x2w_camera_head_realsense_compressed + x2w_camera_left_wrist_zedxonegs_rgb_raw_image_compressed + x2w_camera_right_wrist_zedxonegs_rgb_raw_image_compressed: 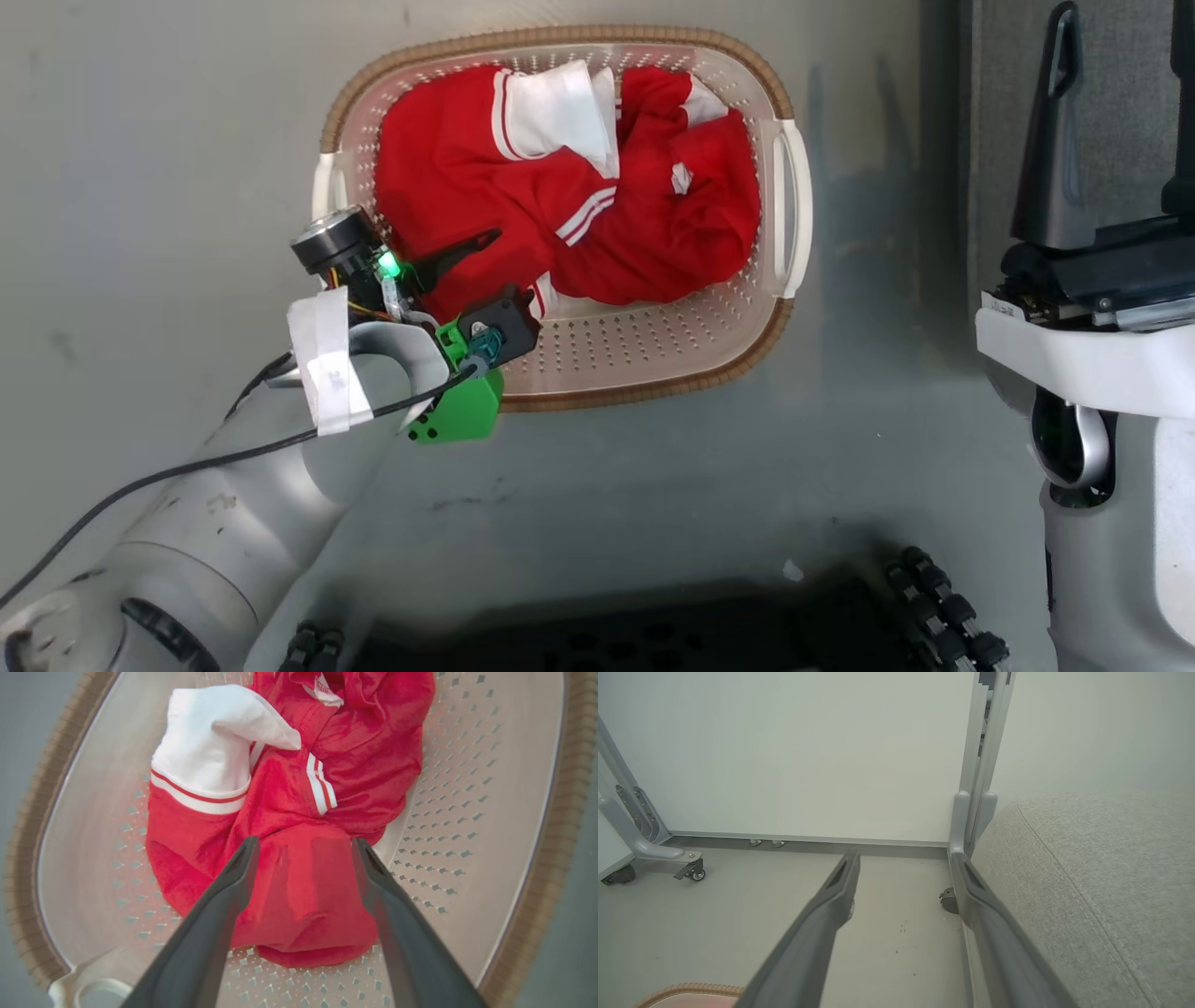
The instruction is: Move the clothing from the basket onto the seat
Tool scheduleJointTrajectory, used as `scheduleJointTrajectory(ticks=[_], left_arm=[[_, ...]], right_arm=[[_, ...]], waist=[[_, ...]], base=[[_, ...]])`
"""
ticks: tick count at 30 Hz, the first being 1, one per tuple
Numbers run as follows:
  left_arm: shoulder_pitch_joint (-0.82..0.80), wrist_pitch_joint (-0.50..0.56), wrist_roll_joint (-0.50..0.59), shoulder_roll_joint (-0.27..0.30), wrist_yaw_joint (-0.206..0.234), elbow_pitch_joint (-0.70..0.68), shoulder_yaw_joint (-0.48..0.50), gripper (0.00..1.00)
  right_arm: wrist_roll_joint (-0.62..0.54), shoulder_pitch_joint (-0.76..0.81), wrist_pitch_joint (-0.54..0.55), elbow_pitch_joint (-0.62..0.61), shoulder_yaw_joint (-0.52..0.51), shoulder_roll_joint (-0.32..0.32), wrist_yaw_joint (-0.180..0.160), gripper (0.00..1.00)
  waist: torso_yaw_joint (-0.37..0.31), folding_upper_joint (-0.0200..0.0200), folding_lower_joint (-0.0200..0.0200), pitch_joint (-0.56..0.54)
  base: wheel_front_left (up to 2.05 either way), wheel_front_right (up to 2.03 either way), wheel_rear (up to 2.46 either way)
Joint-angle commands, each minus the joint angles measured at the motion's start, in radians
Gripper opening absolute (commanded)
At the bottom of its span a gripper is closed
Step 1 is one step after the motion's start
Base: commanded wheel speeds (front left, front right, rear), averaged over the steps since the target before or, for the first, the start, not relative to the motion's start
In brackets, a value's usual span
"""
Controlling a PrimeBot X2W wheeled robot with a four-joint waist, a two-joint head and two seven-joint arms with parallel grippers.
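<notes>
Red fabric first: the clothing (579,187) is all bunched up inside the basket (653,345), with a white collar flopped on top and a striped cuff showing mid-pile. The basket sits on the grey floor (653,495), and the seat (1101,882), grey woven stuff with a stitched seam, is off to the robot's right. The left gripper (303,847) is at the basket with its fingers spread wide over a red fold, not pinching anything. I can't tell if the tips actually touch the cloth. The right gripper (903,858) is spread wide too and empty, hanging over the floor just beside the seat's rounded edge, apart from the basket.
</notes>
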Motion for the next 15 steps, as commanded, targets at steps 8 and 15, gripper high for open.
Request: scheduleJointTrajectory(ticks=[8, 15], left_arm=[[-0.125, 0.018, -0.06, 0.006, -0.002, 0.15, -0.12, 1.0], [-0.166, 0.067, -0.088, 0.008, -0.002, 0.232, -0.151, 1.0]], right_arm=[[0.04, -0.035, -0.003, -0.005, 0.005, -0.002, 0.0, 1.0], [0.064, -0.044, -0.003, -0.003, 0.028, -0.002, 0.0, 1.0]], waist=[[-0.07, 0.0, -0.0001, 0.123], [-0.095, 0.0, -0.0001, 0.154]], base=[[0.0, 0.0, 0.0], [0.0, 0.0, 0.0]])
